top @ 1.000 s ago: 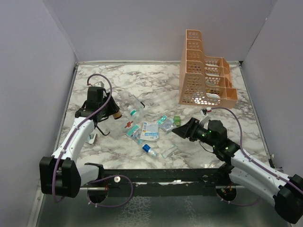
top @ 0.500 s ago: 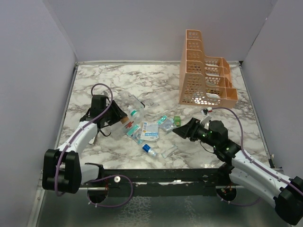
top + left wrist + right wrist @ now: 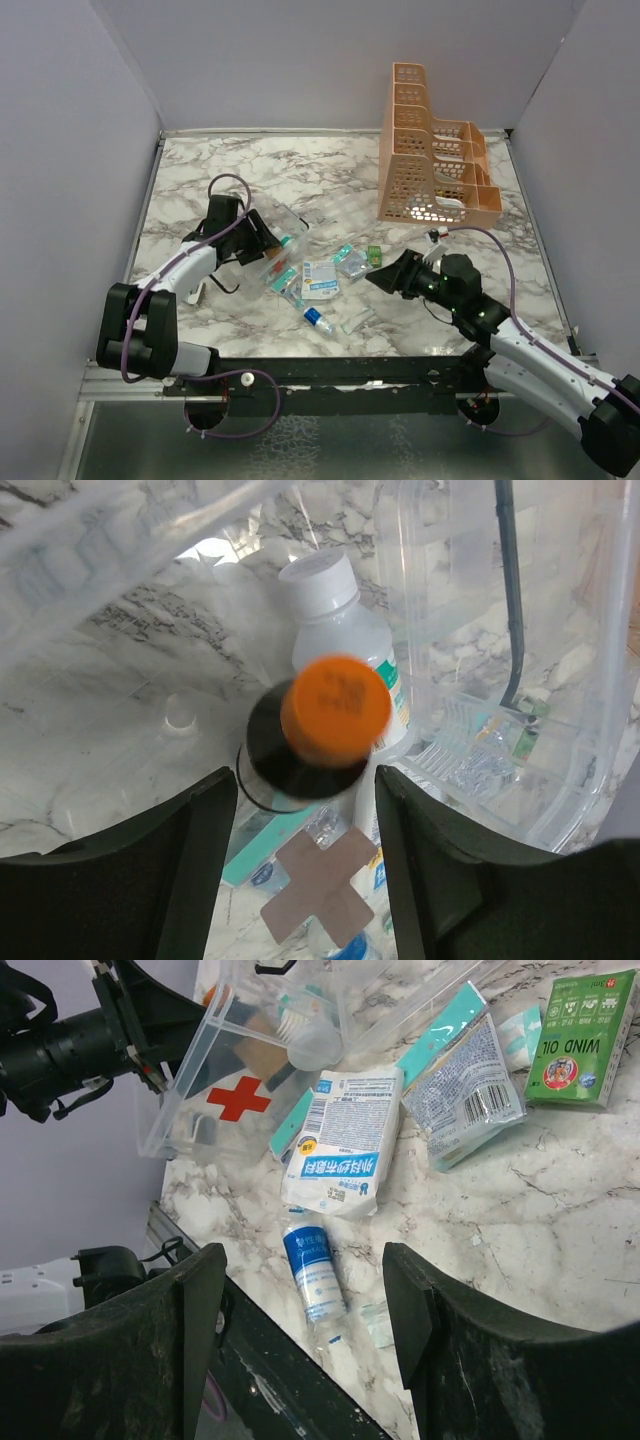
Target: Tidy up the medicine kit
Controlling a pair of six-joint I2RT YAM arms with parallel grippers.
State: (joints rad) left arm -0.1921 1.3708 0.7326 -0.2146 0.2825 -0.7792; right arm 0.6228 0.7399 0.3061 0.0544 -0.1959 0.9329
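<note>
The clear plastic kit box (image 3: 280, 245) with a red cross (image 3: 238, 1098) lies open left of centre. My left gripper (image 3: 256, 240) reaches into it with its jaws apart. A brown bottle with an orange cap (image 3: 318, 730) sits blurred just past the fingertips, beside a white bottle (image 3: 338, 620). My right gripper (image 3: 383, 275) is open and empty above the loose items. These are a white pouch (image 3: 345, 1140), a small blue bottle (image 3: 315, 1272), a foil sachet (image 3: 462, 1085) and a green Wind Oil packet (image 3: 583, 1022).
An orange tiered mesh rack (image 3: 430, 165) stands at the back right. A small clear sachet (image 3: 358, 322) lies near the table's front edge. A black rail (image 3: 330, 375) runs along the front, and grey walls close in three sides.
My left gripper has moved right into the clear box with the brown bottle, which now lies in the box. The box shifted slightly. My right arm has not moved.
</note>
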